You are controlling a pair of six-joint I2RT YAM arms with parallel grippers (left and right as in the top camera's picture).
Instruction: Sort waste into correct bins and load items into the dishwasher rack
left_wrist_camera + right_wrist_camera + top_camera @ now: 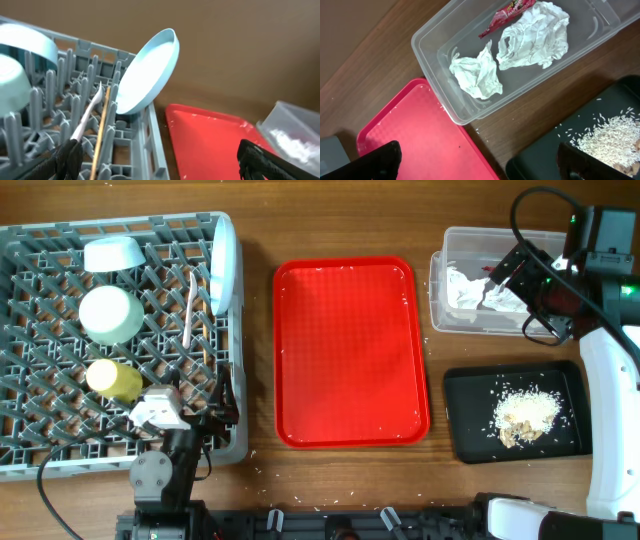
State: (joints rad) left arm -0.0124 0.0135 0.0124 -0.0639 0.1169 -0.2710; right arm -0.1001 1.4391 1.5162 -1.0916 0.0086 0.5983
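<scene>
Left gripper (160, 159) spread wide, empty, at dishwasher rack (152, 136) edge; right gripper (479, 162) likewise wide, empty, above clear tub (439, 65).

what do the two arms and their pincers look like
The left pincer and right pincer are matte black. The right arm has a smooth white link, a black wrist block with green lights and a looping black cable. The left arm shows a grey round joint, a white block and a thin dark cable.

The grey lattice rack (40, 380) holds a pale green bowl (110, 314), yellow cup (113, 379) and light blue plate (224, 265); right of it, a red tray (350, 350) and white napkins (532, 35).
</scene>
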